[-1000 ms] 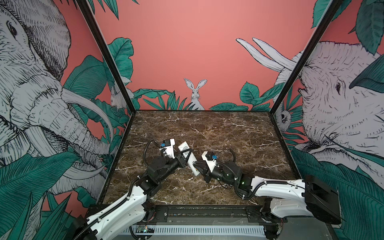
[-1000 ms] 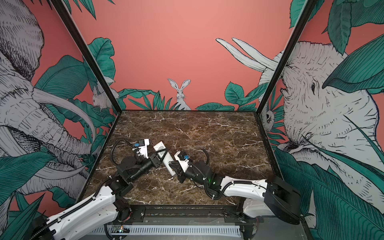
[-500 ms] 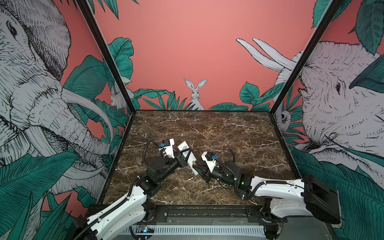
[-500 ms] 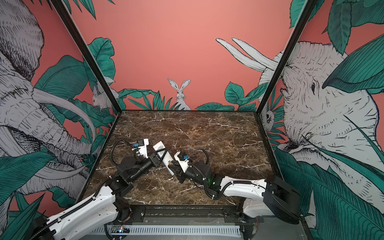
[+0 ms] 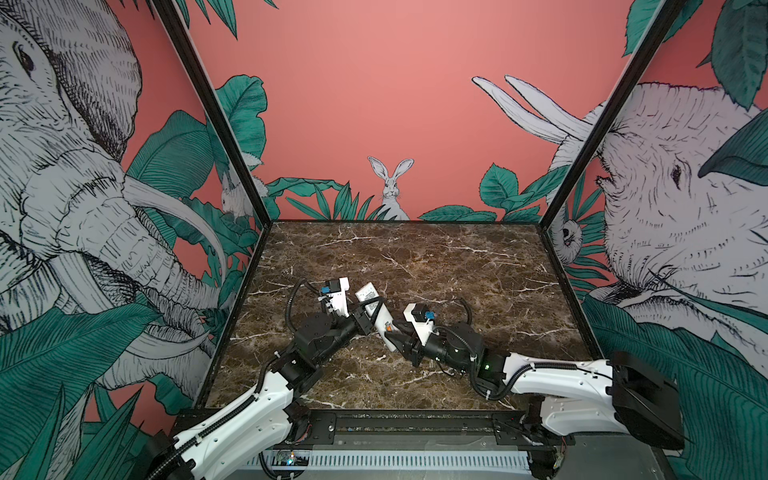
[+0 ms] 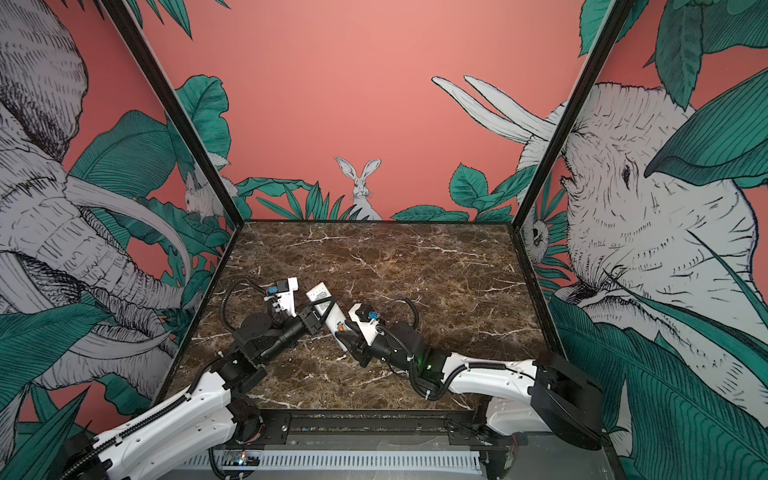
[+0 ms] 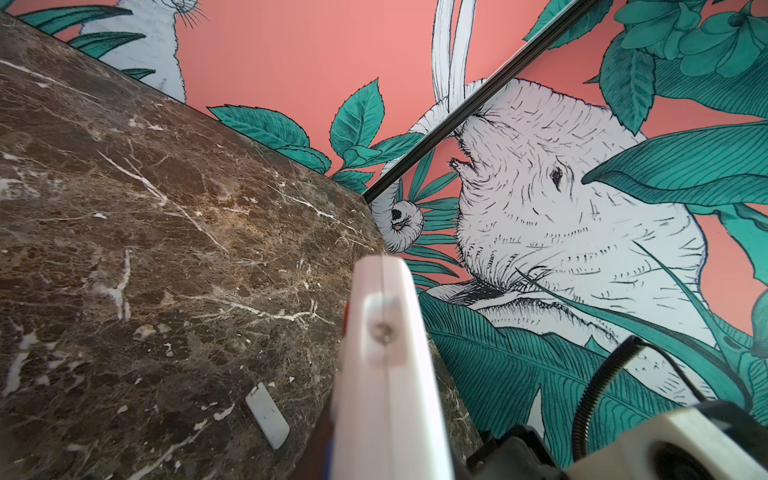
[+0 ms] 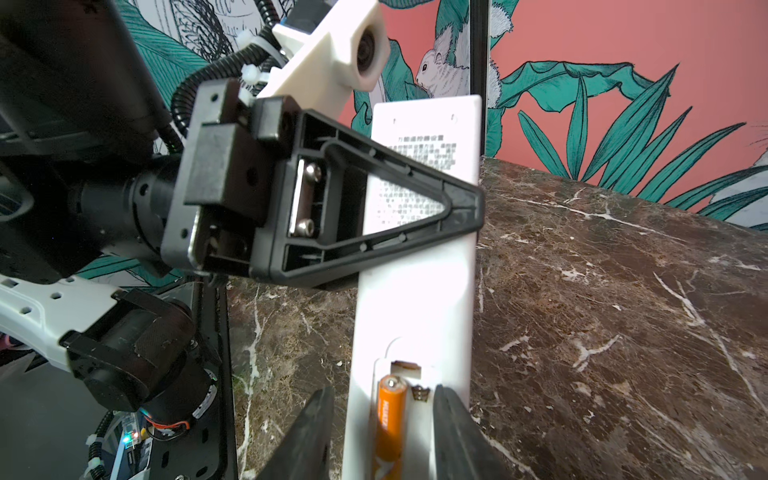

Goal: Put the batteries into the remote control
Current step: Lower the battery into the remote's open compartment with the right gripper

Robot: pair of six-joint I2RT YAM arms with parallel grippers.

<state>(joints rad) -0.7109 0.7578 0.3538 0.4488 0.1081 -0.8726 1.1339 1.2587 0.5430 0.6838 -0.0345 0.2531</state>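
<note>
The white remote control (image 5: 376,309) (image 6: 328,309) (image 8: 419,291) is held off the marble floor with its labelled back facing up. My left gripper (image 5: 372,306) (image 6: 325,305) (image 8: 467,208) is shut on its middle, and the remote's edge (image 7: 386,374) rises from the bottom of the left wrist view. One orange battery (image 8: 390,415) (image 5: 387,324) lies in the open compartment at the remote's near end, beside a bare spring contact. My right gripper (image 8: 384,397) (image 5: 392,332) (image 6: 347,332) is open, with one finger on each side of that end and clear of the battery.
A small grey cover piece (image 7: 267,415) lies flat on the brown marble floor (image 5: 436,266) beyond the remote. Painted walls with black corner posts close in the left, back and right sides. A black rail (image 5: 374,424) runs along the front edge.
My right gripper's jaws have spread apart and let go of the battery, which now lies in the compartment. Both arms and the remote have hardly moved.
</note>
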